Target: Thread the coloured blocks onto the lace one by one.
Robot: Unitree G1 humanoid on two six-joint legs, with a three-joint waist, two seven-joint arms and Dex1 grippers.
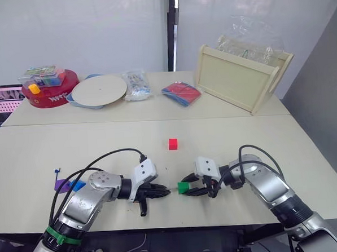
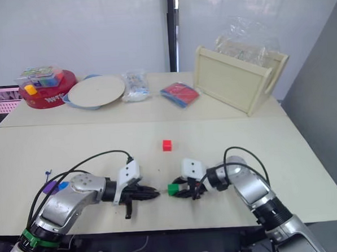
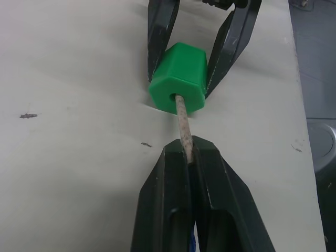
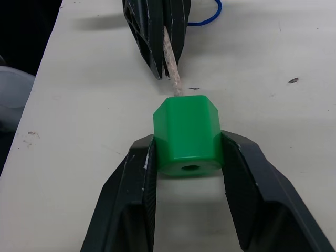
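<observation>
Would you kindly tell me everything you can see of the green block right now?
The green block is a small faceted bead of smooth, plastic-looking material with a round hole through its middle. The right gripper clamps it between its two black fingers, low over the pale table. The lace's pale stiff tip, pinched by the left gripper, has entered the hole at one end; it has not emerged from the other.

Right gripper (image 2: 178, 191) seemingly holds green block (image 2: 173, 189); left gripper (image 2: 155, 191) just beside

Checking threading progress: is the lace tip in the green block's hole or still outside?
In. The lace tip, pinched by the left gripper, enters the green block held by the right gripper.
</observation>
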